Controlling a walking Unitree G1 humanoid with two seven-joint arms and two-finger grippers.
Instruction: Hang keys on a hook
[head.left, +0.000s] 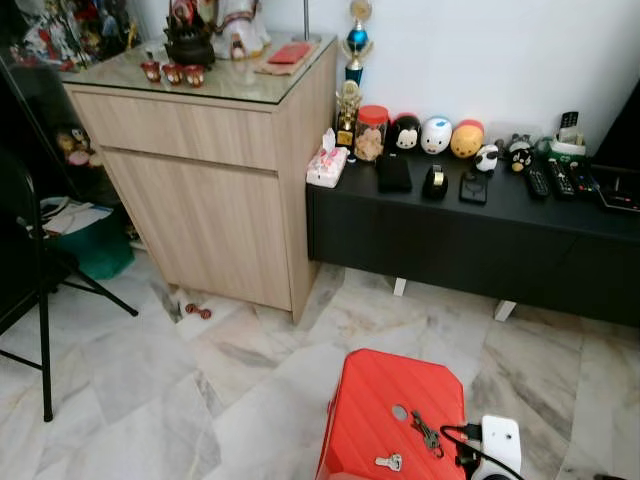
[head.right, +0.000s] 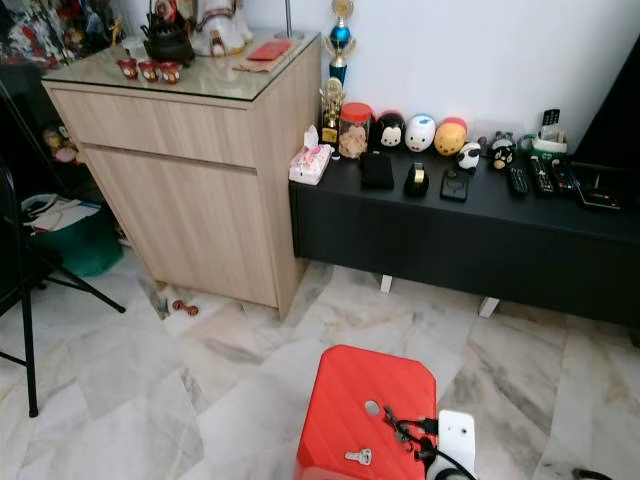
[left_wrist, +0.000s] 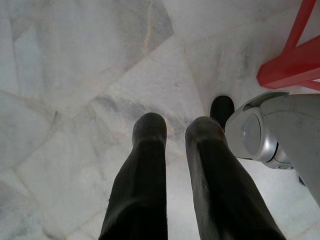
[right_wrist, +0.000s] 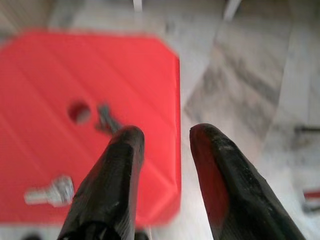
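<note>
A red plastic stool (head.left: 385, 405) stands on the marble floor just in front of me. On its top, beside a round hole, lies a dark bunch of keys (head.left: 427, 434), with a single silver key (head.left: 389, 462) closer to me. My right gripper (right_wrist: 165, 132) hovers open over the stool's right edge, a little short of the dark keys (right_wrist: 105, 117) and the silver key (right_wrist: 50, 192); its white wrist (head.left: 497, 446) sits at the stool's right corner. My left gripper (left_wrist: 176, 131) hangs over bare floor with its fingers slightly apart and nothing between them.
A light wooden cabinet (head.left: 210, 180) stands at the back left. A low black console (head.left: 470, 235) along the wall carries toys, remotes and a tissue box. A black stand leg (head.left: 44, 310) and a green bin (head.left: 100, 248) are at the left. Marble floor lies between.
</note>
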